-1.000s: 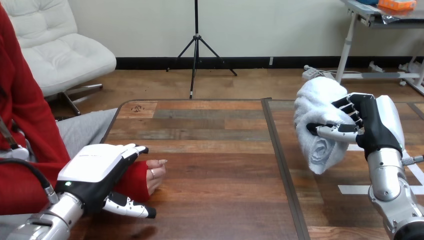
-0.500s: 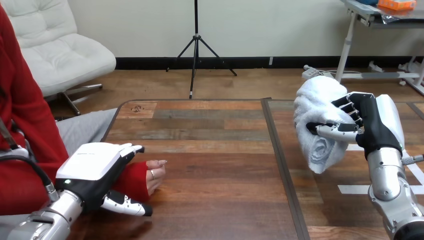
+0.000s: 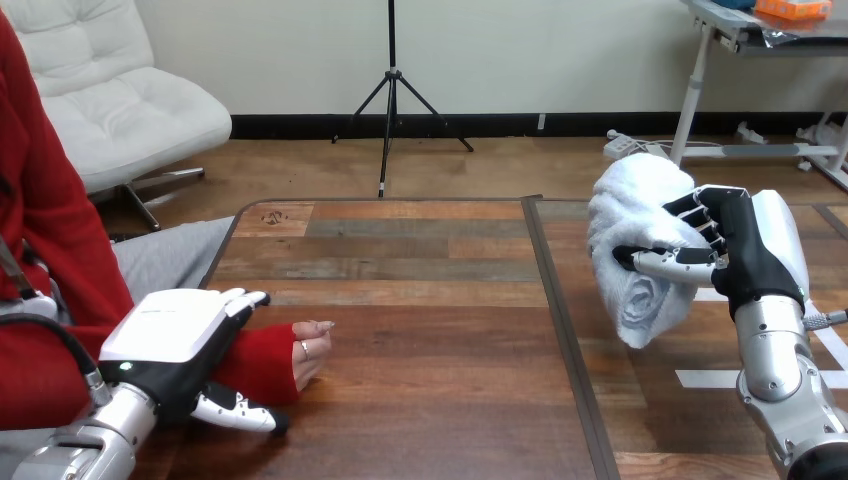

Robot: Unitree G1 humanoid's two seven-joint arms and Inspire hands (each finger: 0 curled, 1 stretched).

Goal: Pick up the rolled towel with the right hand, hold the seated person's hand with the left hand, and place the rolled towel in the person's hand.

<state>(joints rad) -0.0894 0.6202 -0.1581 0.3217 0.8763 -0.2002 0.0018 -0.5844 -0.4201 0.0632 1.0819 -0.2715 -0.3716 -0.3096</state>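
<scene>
The rolled white towel (image 3: 632, 240) is held up above the right part of the table, tilted, with my right hand (image 3: 745, 250) shut on it from the right, thumb across its front. The person's hand (image 3: 312, 346) rests on the table at the left, its fingers loosely bent, a red sleeve (image 3: 262, 362) reaching to the knuckles. My left hand (image 3: 170, 338) lies over that sleeve at the wrist. Its fingers (image 3: 247, 298) reach straight across the far side and its thumb (image 3: 238, 412) sits on the near side; I see no curl round the wrist.
The wooden table (image 3: 430, 330) has a dark seam (image 3: 560, 320) running front to back between my two hands. White tape marks (image 3: 710, 378) lie on the table under my right arm. The person's torso and arm occupy the left edge.
My left hand has slid back toward the lower left along the person's sleeve, uncovering more of it. The right hand and the towel have stayed put.
</scene>
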